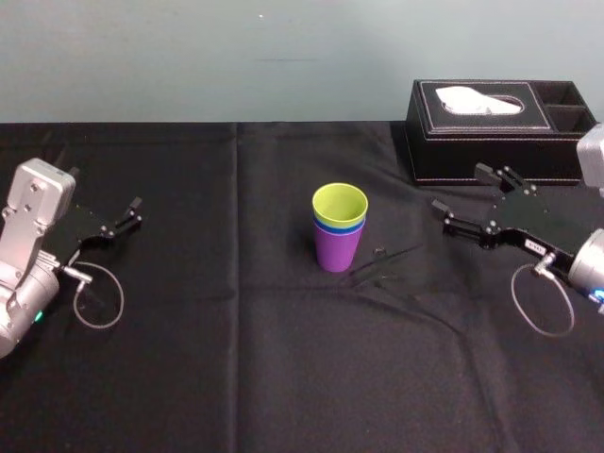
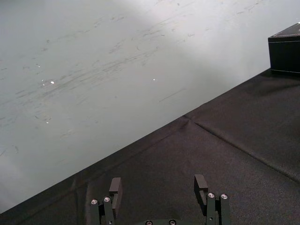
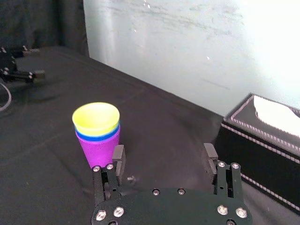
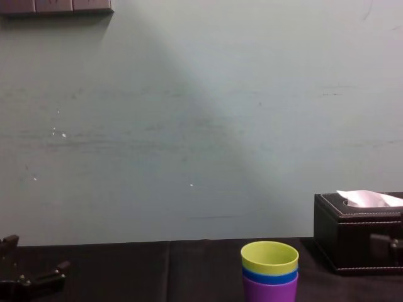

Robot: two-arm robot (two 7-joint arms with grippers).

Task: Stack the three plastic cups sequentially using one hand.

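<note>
The three plastic cups (image 1: 339, 227) stand nested in one upright stack at the table's middle: purple outermost at the bottom, a blue rim above it, the yellow-green cup on top. The stack also appears in the right wrist view (image 3: 97, 133) and the chest view (image 4: 269, 270). My right gripper (image 1: 461, 202), the hand, hovers open to the right of the stack, well apart from it, nothing between its fingers (image 3: 118, 159). At the table's far left my left gripper (image 1: 127, 215) hovers open and empty, its fingers (image 2: 115, 188) spread over bare cloth.
A black tissue box (image 1: 495, 129) with white tissue sits at the back right, just behind my right gripper. The table wears a black cloth (image 1: 236, 359) with folds. A pale wall rises behind the table's far edge.
</note>
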